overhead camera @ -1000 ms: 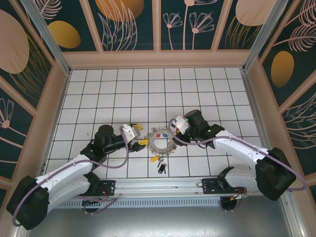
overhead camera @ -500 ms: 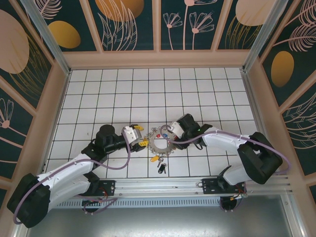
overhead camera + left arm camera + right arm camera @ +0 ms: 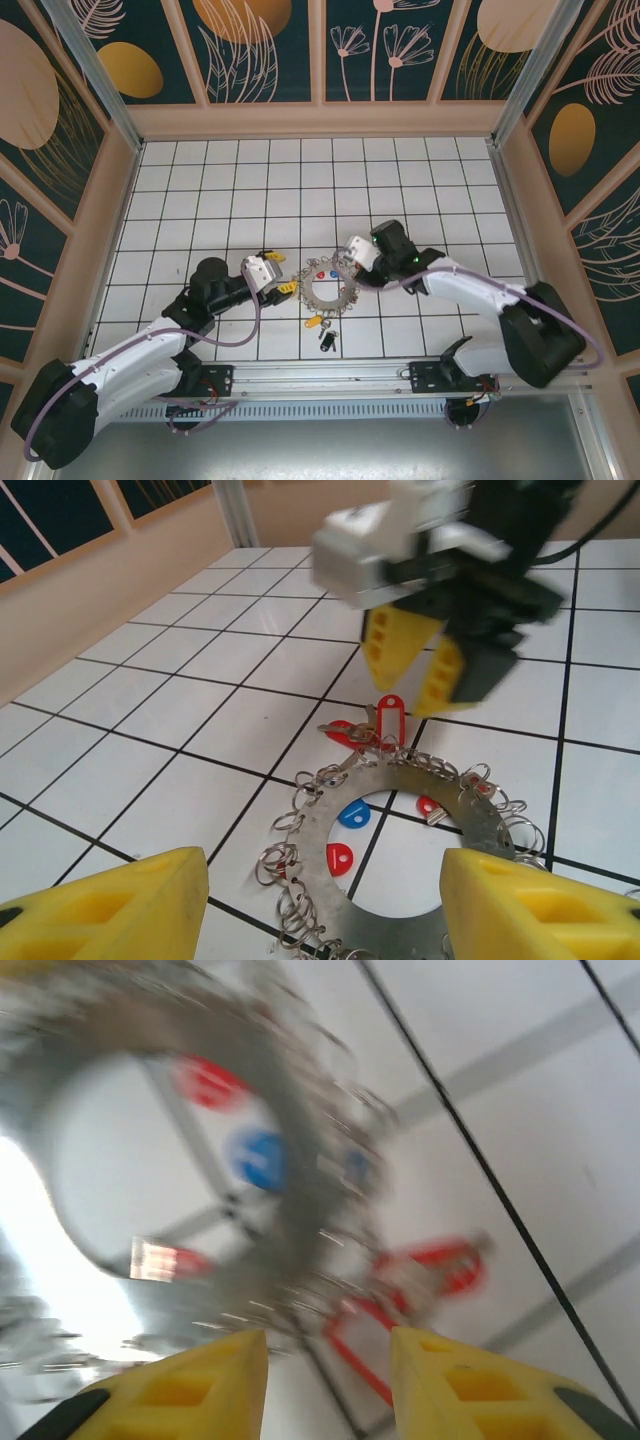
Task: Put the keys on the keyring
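Left gripper (image 3: 277, 272) is held up over the white tiled table (image 3: 200, 200). Its yellow fingers are spread wide, with nothing held between them. It points at the keyring (image 3: 344, 292), which lies flat on the table just in front of it. Lots of little wire loops hang all round the edge of the keyring. Inside its big hole a blue key (image 3: 353, 813) and a red key (image 3: 339, 858) lie side by side, with one more red one close by.

Right gripper (image 3: 420, 675) hangs over the far side of the keyring, pointing down. Its fingers are a little way apart. A red tag (image 3: 388, 713) lies right under the tips, just outside the keyring, next to another red one. I cannot tell if the fingers touch it, because up close it is all a blur.

On the near side, a yellow key (image 3: 315, 322) lies just beside the keyring. A black key (image 3: 326, 340) lies a bit closer to the arms.
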Robot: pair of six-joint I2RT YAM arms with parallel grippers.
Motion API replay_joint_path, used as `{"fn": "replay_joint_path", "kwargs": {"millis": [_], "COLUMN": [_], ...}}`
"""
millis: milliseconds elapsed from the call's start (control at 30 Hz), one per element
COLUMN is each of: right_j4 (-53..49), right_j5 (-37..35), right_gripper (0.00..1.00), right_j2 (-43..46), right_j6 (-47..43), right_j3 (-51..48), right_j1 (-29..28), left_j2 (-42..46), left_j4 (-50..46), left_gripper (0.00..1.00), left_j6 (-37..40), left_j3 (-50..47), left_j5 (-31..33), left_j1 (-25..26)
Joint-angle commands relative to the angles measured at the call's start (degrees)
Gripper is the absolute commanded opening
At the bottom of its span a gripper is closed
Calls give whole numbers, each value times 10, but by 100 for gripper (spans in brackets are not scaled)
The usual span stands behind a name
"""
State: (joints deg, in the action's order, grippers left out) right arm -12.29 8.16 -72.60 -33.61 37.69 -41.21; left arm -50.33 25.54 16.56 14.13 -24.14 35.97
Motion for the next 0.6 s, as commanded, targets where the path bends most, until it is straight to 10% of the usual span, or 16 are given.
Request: {"fn": "replay_joint_path", "kwargs": {"millis": [0, 567], "right_j4": [-50, 71], "right_j5": [29, -58], "right_gripper": [38, 39], "right_j2": [60, 1], "right_j6": [-99, -75], "right_j3": [-37, -120], "right_j1": [-81, -124], "left_j2": [3, 1], "left_j4": [-20, -50], "left_gripper": [62, 61], "left_j6": [3, 25], "left_j3": [16, 24], "left_j5": [-14, -25], "left_j1": [2, 4]}}
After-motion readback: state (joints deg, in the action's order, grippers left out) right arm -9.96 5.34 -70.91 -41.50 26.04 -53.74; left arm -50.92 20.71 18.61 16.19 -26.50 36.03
